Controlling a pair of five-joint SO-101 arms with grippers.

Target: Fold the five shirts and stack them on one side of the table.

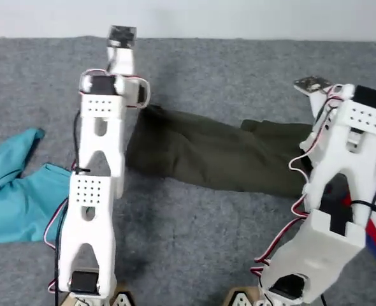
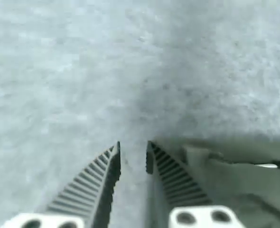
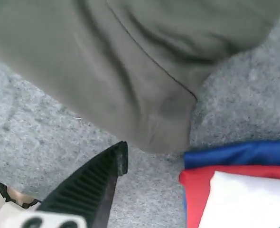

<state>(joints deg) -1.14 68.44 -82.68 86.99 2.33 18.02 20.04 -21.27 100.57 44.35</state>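
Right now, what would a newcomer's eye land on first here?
Probably the olive-green shirt, lying stretched across the middle of the grey table. Next, the teal shirt crumpled at the high view's left edge, and red, white and blue fabric close beside the olive-green one.

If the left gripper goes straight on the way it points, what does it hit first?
Probably just the grey table cover: the left gripper points at bare felt. The olive shirt lies beside one finger, off that line, though depth is unclear.
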